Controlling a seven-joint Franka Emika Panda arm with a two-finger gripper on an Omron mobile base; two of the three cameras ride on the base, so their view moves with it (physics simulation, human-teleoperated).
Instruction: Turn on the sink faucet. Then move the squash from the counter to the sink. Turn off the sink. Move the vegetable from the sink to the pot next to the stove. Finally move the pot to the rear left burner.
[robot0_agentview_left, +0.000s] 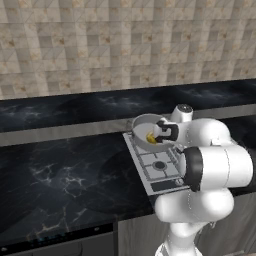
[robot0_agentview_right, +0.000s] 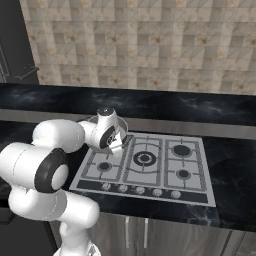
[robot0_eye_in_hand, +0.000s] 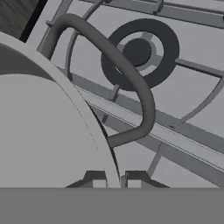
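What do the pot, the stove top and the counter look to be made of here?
The pot looks like matte grey metal: even grey wall, thin rim, slim loop handle. The stove appears to be brushed steel: a flat pale grey sheet with dark burners under thin grates. The counter reads as polished black marble: white veins, soft sheen.

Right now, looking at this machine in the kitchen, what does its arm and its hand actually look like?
The arm is made of glossy white, rounded, bulging segments joined by dark, almost black rings at the joints, with a small grey cap on top of one joint. No cables or markings show. The gripper ends in two small dark finger tips with pale pads, set close side by side.
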